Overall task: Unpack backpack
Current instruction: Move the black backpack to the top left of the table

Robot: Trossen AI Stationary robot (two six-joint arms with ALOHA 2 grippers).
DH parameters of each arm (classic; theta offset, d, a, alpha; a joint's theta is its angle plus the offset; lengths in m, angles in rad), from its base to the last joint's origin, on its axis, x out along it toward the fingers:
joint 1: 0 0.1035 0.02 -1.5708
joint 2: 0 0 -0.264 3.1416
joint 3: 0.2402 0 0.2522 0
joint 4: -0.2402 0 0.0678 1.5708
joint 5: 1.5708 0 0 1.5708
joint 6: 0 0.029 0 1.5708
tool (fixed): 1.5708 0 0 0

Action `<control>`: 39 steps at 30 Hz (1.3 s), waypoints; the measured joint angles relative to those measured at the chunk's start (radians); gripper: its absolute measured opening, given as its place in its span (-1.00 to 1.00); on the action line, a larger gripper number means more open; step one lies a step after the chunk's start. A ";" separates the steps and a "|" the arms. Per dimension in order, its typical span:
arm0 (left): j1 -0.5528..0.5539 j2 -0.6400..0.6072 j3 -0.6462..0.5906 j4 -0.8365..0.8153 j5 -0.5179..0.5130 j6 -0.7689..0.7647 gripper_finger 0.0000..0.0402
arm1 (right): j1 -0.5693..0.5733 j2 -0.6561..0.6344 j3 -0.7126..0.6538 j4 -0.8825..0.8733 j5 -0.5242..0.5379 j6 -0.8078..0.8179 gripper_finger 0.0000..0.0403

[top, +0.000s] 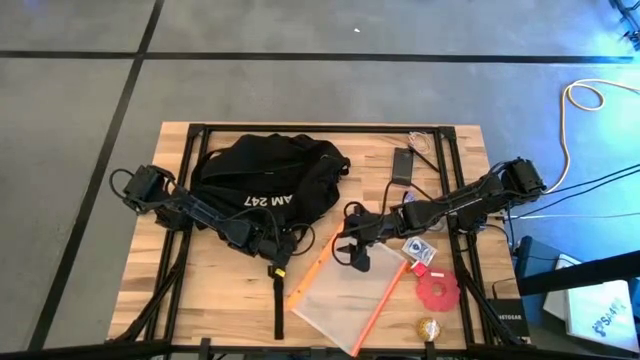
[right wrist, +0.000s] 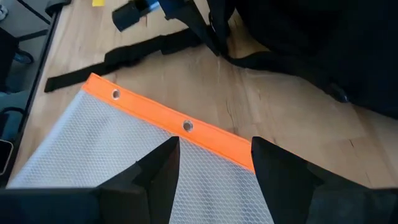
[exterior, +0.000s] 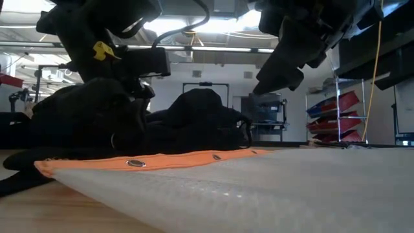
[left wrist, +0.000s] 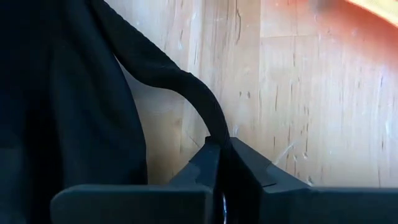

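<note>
The black backpack (top: 265,185), lettered "AM 247", lies on the wooden table toward its far left. My left gripper (top: 277,243) is at the bag's near edge, shut on a thin black strap (left wrist: 186,84) of the bag. My right gripper (right wrist: 214,171) stands open above the orange-edged mesh pouch (top: 345,290), which lies flat near the table's middle. In the low view that gripper (exterior: 281,71) hangs clear above the pouch (exterior: 259,188). The right wrist view also shows the left gripper (right wrist: 208,28) beside the bag. My left gripper pinches the thin black strap (left wrist: 216,127) between its two fingers (left wrist: 202,165). The fingers slant down from the table's left. The strap curves in an arc from the bag's dark body to the fingers, with bare table showing behind it.
A loose black strap (top: 278,300) runs toward the near edge. A flat black phone (top: 403,163) lies at the far right. A small card box (top: 418,248), a red disc (top: 437,290) and a gold ball (top: 427,327) lie to the right of the pouch.
</note>
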 joint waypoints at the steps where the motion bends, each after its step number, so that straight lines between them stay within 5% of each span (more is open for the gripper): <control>1: 0.000 0.000 0.000 0.001 0.000 0.000 -0.95 | 0.000 0.000 0.000 -0.006 0.000 0.000 -0.10; 16: -0.001 -0.002 0.001 0.045 -0.005 0.022 -0.94 | 0.000 0.000 0.000 -0.011 0.000 -0.003 -0.10; 30: -0.043 -0.003 0.003 0.359 0.015 0.163 -0.94 | -0.001 0.000 0.000 -0.008 0.055 -0.035 -0.10; 39: -0.044 0.001 -0.017 0.372 0.034 0.199 -0.94 | 0.000 0.000 0.000 -0.007 0.063 -0.037 -0.10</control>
